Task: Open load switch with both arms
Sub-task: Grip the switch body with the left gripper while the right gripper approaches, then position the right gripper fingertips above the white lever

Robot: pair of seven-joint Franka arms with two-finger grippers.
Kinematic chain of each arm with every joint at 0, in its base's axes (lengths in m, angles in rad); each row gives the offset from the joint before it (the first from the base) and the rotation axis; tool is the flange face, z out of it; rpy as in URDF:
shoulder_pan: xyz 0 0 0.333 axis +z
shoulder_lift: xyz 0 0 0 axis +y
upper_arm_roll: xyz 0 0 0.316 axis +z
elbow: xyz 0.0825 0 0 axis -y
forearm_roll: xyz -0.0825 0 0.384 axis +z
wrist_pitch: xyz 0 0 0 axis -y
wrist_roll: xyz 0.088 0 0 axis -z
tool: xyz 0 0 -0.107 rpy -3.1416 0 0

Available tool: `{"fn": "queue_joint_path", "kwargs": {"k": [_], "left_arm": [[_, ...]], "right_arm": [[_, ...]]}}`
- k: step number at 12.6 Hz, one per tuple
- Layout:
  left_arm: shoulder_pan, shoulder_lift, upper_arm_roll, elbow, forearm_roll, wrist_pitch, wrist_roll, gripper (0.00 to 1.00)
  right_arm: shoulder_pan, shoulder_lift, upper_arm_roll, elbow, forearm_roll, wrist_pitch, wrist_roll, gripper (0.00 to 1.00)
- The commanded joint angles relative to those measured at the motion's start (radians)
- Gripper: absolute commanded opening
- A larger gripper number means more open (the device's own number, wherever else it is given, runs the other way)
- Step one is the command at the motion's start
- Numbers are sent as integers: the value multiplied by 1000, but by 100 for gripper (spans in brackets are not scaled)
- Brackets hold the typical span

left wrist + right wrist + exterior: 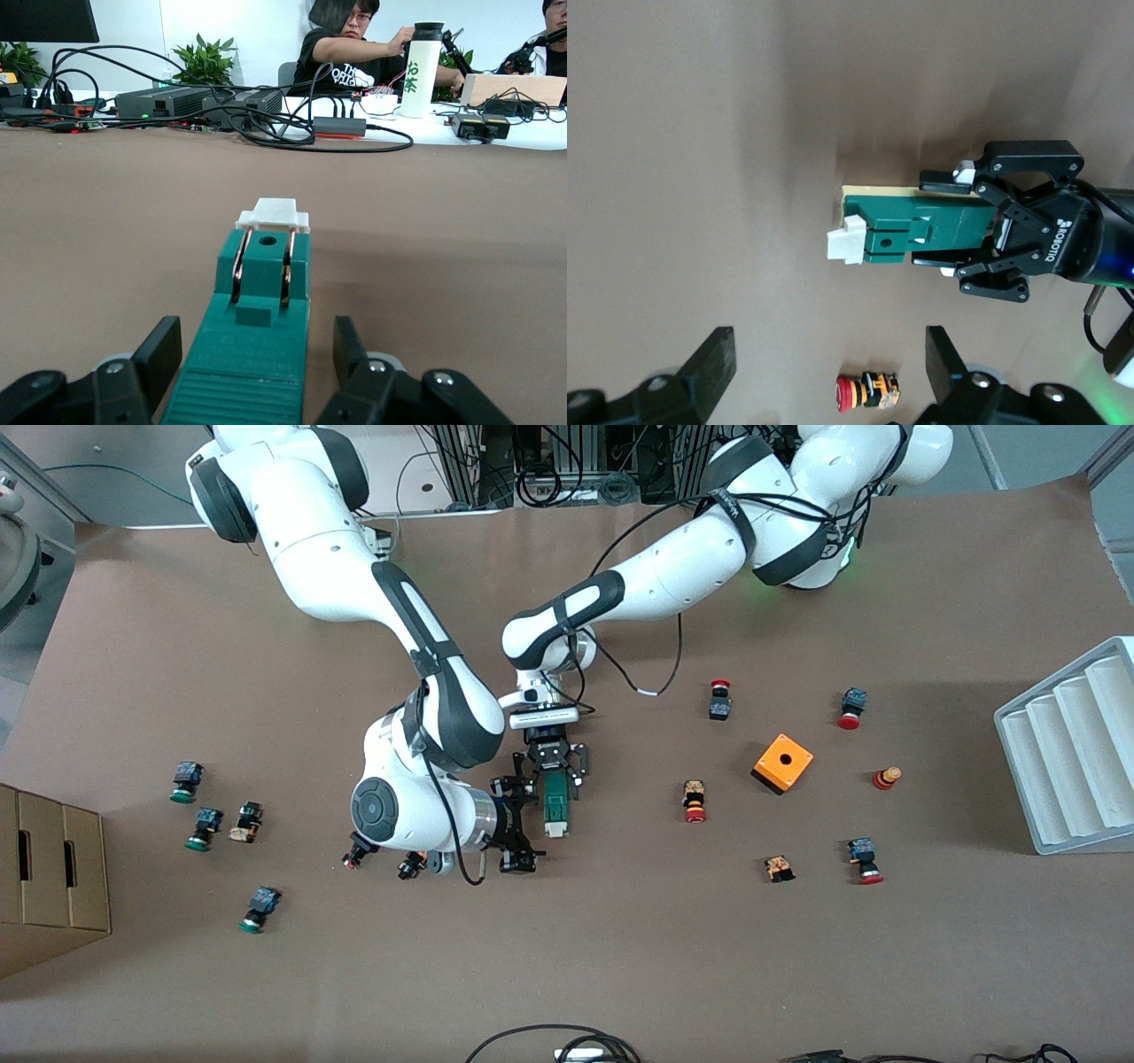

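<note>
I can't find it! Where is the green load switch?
In the front view the load switch lies mid-table, between the left hand's fingers, with the right hand beside it.

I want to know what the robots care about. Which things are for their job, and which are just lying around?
For the job:
- load switch, lying on the table
- left gripper, its fingers around the switch's end
- right gripper, open, beside the switch

Just lying about:
- orange box
- red-capped buttons
- green-capped buttons
- white tray
- cardboard box
</note>
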Motion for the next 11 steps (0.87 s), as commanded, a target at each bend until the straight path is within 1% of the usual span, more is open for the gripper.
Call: {"fn": "queue_joint_path", "kwargs": {"k": [1, 2, 3, 4, 5, 6, 10, 11], "left_arm": [[-16, 16, 7, 34, 13, -6, 9, 79], [-16, 16, 7, 34, 13, -6, 12, 90], [-18, 15, 7, 32, 11, -6, 9, 97], [-18, 12, 7, 29, 8, -4, 7, 99], [-20, 9, 5, 23, 1, -4, 4, 99], [-24, 6, 5, 20, -3, -4, 3, 99], [-32, 5, -4, 17, -39, -10, 0, 99], [-33, 4, -13, 17, -44, -16, -2, 99]], "right_arm": [[56, 80, -74, 52, 27, -11, 17, 95], [83, 118, -110, 94, 27, -11, 20, 94], [100, 158, -131, 131, 29, -6, 38, 91], [102, 177, -136, 154, 29, 8, 52, 86], [106, 183, -136, 158, 31, 20, 55, 83], [111, 191, -135, 159, 32, 37, 57, 74], [114, 219, -131, 178, 34, 60, 87, 70], [116, 219, -130, 178, 34, 58, 91, 64]]}}
